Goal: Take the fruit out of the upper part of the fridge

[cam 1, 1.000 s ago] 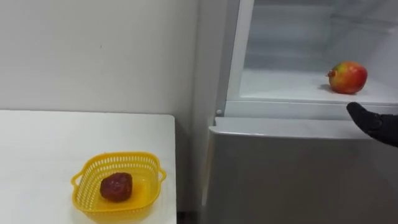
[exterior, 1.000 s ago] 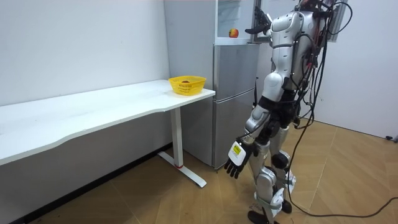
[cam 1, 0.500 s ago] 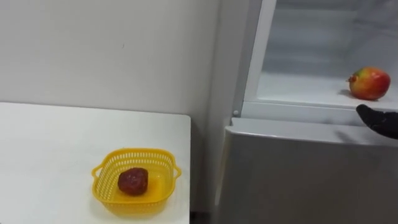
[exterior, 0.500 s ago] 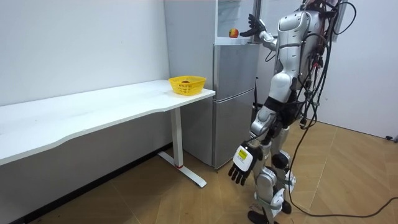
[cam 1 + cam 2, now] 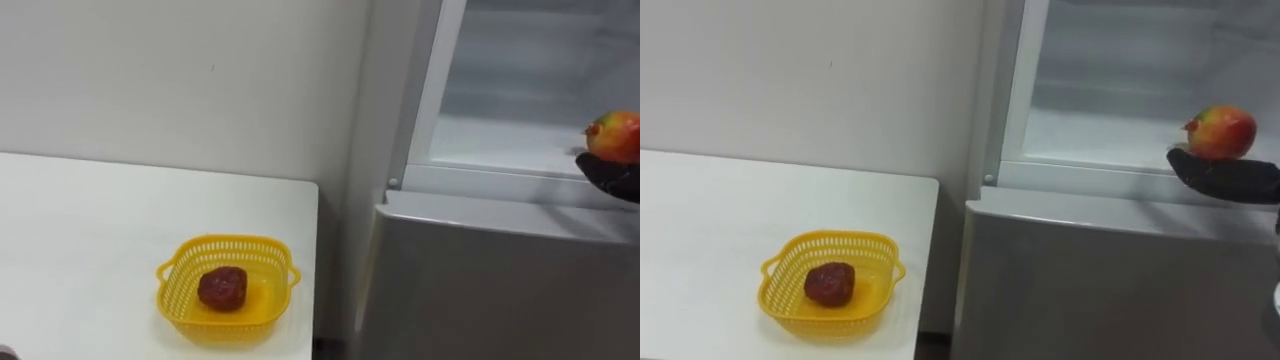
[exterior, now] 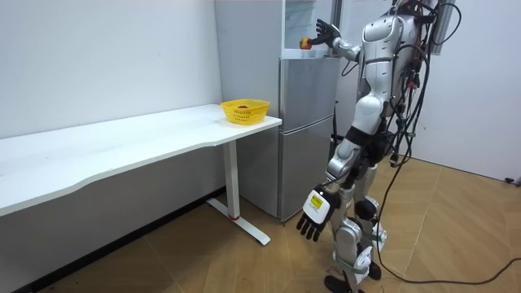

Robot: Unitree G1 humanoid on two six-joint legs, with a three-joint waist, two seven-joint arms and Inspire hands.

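Yellow basket sat well aside on our table while our right hand, fingers spread, lay just before the fridge's red-yellow fruit.

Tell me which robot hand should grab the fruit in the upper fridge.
Right. The right robot hand is up at the upper fridge shelf, open, just in front of the red-yellow fruit. The left robot hand hangs low beside the leg.
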